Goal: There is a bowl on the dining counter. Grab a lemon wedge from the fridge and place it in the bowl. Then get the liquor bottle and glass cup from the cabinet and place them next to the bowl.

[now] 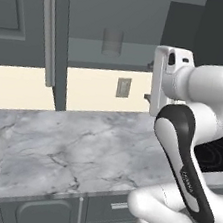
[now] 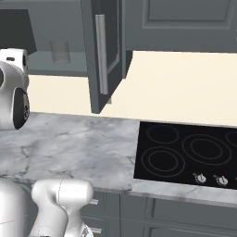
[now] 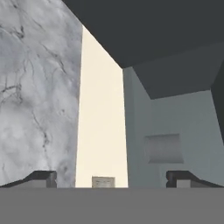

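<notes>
Surface (image 1: 67, 147) of grey marble lies bare under the open wall cabinet (image 2: 65, 65); I read the arm as raised to shelf height so the hand can reach in. Cabinet door (image 2: 102, 51) stands swung out, clearing the way. Glass cup (image 1: 112, 42) stands upright on the shelf, near its front edge; I see no bottle beside it. Fingers (image 3: 111, 178) spread wide, holding nothing, aimed toward the wall below the cabinet.

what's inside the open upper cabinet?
One translucent glass cup stands on the cabinet shelf. No liquor bottle is visible; the arm and the open door hide part of the interior. The tool is open, facing the wall below the cabinet.
</notes>
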### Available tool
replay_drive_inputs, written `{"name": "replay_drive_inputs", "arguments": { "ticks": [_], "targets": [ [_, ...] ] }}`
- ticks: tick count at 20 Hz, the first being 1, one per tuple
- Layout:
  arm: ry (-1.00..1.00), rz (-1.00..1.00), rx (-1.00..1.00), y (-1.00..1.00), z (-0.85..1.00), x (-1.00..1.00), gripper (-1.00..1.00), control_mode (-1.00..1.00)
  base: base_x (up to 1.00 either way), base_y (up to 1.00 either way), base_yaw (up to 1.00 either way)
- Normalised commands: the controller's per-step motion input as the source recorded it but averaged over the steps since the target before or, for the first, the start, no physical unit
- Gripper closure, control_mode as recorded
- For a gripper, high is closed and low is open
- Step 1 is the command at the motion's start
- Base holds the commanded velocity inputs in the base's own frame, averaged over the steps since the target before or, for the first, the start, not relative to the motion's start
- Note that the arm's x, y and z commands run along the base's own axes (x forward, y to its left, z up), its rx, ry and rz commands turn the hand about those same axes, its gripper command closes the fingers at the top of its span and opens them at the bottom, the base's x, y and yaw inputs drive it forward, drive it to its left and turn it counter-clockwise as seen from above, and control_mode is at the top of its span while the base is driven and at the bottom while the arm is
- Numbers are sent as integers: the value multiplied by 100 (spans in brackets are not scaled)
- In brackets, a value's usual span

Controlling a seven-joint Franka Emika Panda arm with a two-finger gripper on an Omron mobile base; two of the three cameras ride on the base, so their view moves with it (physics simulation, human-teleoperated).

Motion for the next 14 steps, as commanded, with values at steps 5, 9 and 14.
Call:
{"name": "replay_drive_inputs", "arguments": {
  "ticks": [5,9,14],
  "targets": [
    [0,11,0,0,0,23,-100,-100,0,0,0],
    [0,20,0,1,1,75,-100,-100,0,0,0],
    [-7,16,-7,16,22,47,-100,-100,0,0,0]
  ]
}}
